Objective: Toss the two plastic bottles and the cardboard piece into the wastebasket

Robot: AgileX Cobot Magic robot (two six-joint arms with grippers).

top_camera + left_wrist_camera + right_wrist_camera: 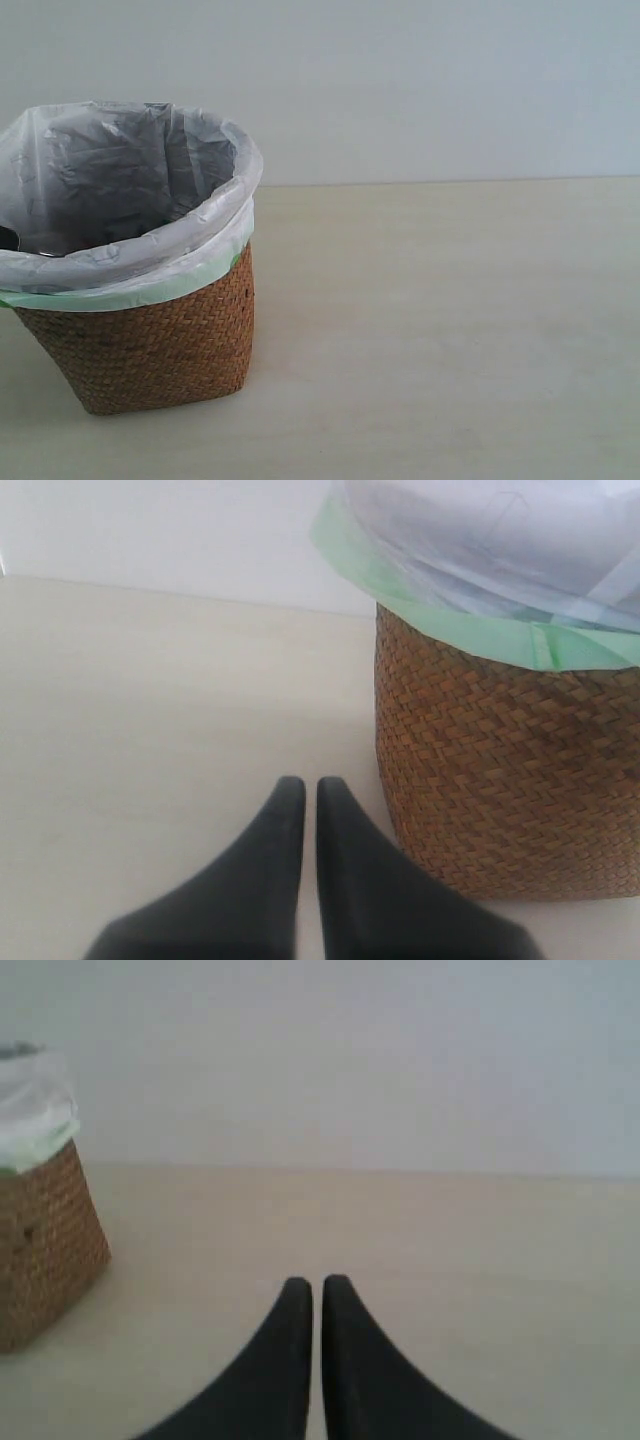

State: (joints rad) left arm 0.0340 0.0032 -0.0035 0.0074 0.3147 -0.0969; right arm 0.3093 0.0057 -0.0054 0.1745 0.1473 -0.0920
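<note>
The brown wicker wastebasket with its white plastic liner stands at the left of the exterior view; neither arm shows there. In the left wrist view my left gripper is shut with nothing in it, well above the table right beside the wastebasket. My right gripper is shut and empty too, further off, with the wastebasket at the frame's edge. Both plastic bottles and the cardboard piece are out of view; I cannot see into the bottom of the basket.
The pale beige table stretches to the right of the basket, with a plain light wall behind it. A green band of the liner hangs just below the basket's rim.
</note>
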